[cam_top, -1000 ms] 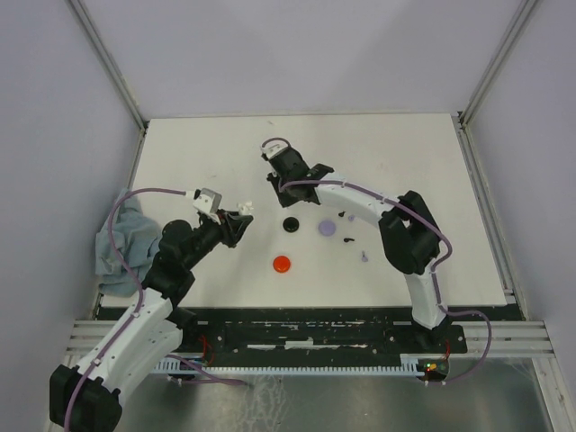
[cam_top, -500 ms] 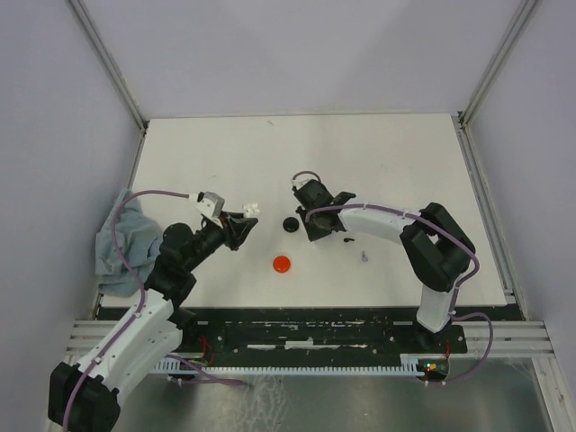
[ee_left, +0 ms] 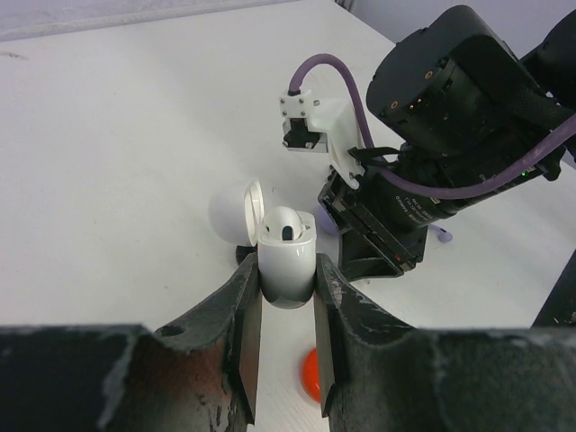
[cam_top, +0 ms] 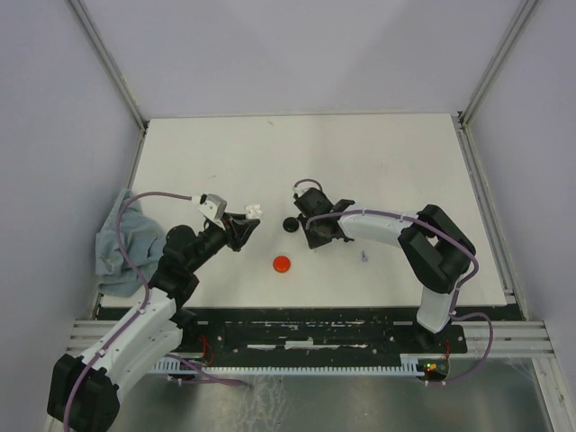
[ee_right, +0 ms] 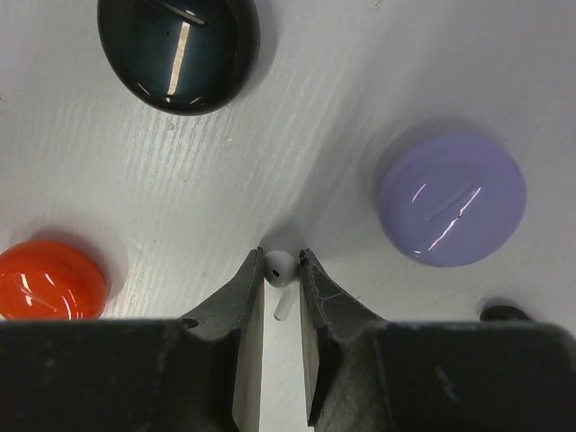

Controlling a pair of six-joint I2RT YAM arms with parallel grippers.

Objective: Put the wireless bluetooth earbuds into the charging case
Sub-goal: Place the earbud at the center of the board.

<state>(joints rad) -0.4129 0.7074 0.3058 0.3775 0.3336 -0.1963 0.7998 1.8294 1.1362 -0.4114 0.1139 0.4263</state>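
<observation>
My left gripper [ee_left: 286,273] is shut on a white charging case [ee_left: 286,263], held off the table with its lid [ee_left: 255,209] open. One white earbud [ee_left: 285,223] sits in the case. From above, the case [cam_top: 253,211] shows at the left gripper [cam_top: 245,219], left of the right arm. My right gripper [ee_right: 281,263] is shut on another white earbud [ee_right: 278,266], stem towards the camera, low over the table; I cannot tell if it touches. In the top view the right gripper [cam_top: 317,232] points down among the round cases.
Round cases lie around the right gripper: black [ee_right: 178,49], lavender [ee_right: 452,200], red [ee_right: 49,281]. A black earbud [ee_right: 504,313] lies at the lower right. A lavender earbud [cam_top: 364,256] lies right of the gripper. A blue-grey cloth [cam_top: 117,247] lies at the table's left edge.
The right arm has swung from the table's middle towards the near side and down over the round cases, hiding the lavender case from above. The left gripper, still holding the case, edged right.
</observation>
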